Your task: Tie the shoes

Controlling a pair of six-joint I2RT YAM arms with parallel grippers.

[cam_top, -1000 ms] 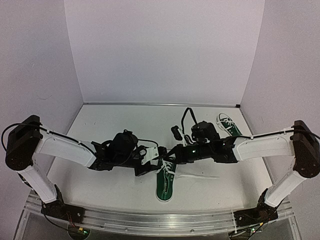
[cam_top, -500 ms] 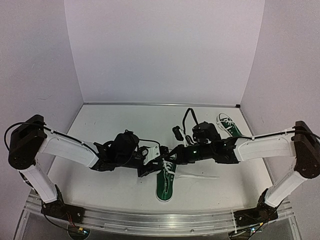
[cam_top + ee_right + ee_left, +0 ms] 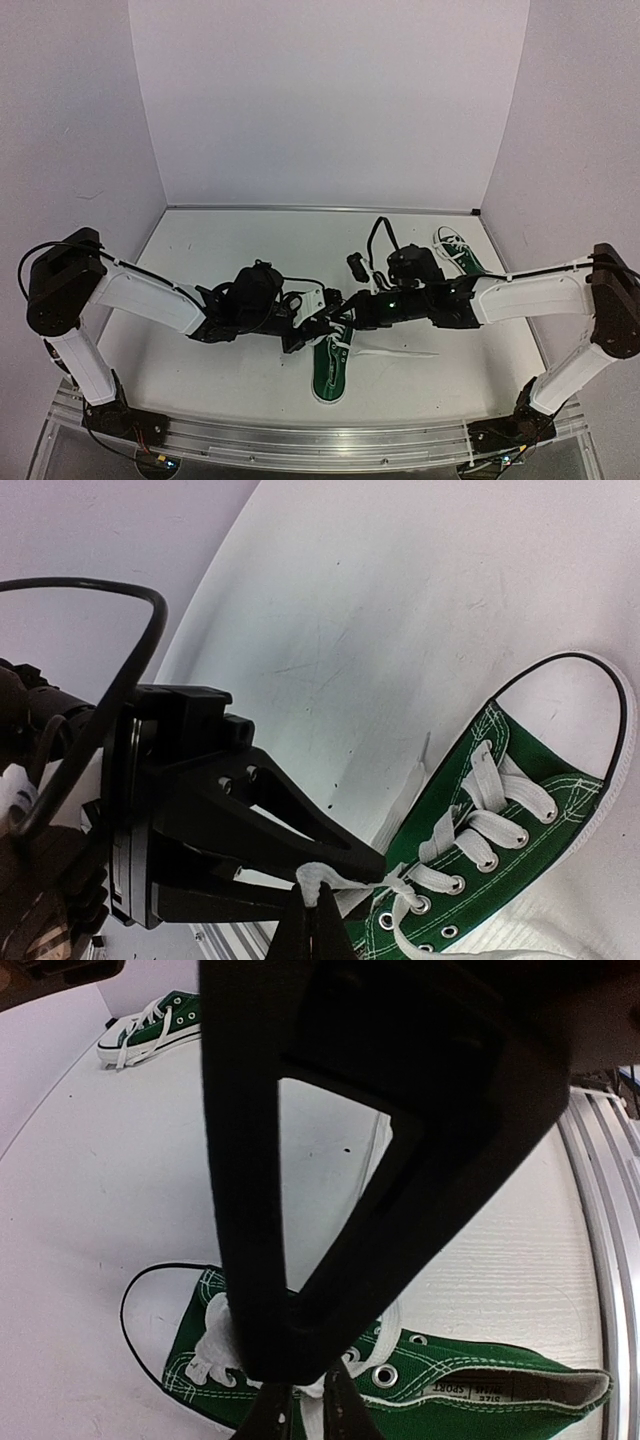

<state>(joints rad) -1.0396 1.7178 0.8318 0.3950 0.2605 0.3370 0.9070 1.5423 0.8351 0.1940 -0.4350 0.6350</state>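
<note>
1. Roughly midway along the aluminium rail (image 3: pixel 320 437) at the near edge of the pale surface (image 3: pixel 220 250), and just beyond it, lies the nearer dark green canvas sneaker with white toe cap (image 3: pixel 330 375). Its long axis runs almost straight away from the rail, with the open heel toward the rail and the toe away.
2. Its flat white laces (image 3: pixel 480 820) cross the tongue at the end farther from the rail.
3. Above that lacing, the right hand (image 3: pixel 305 920) reaches in from the rail's right side. Its fingers are fully closed and pinch a lace end.
4. The left hand (image 3: pixel 303 1412) comes from the rail's left side, its tips drawn to a narrow slit with white lace between them. Whether it actually clamps the lace I cannot tell.
5. Both hands sit equally near, facing each other across the sneaker's axis, so I judge the coming pull would run sideways, parallel to the rail.
6. The second matching green sneaker (image 3: pixel 455 248) lies well away from the rail, toward its right end.
</note>
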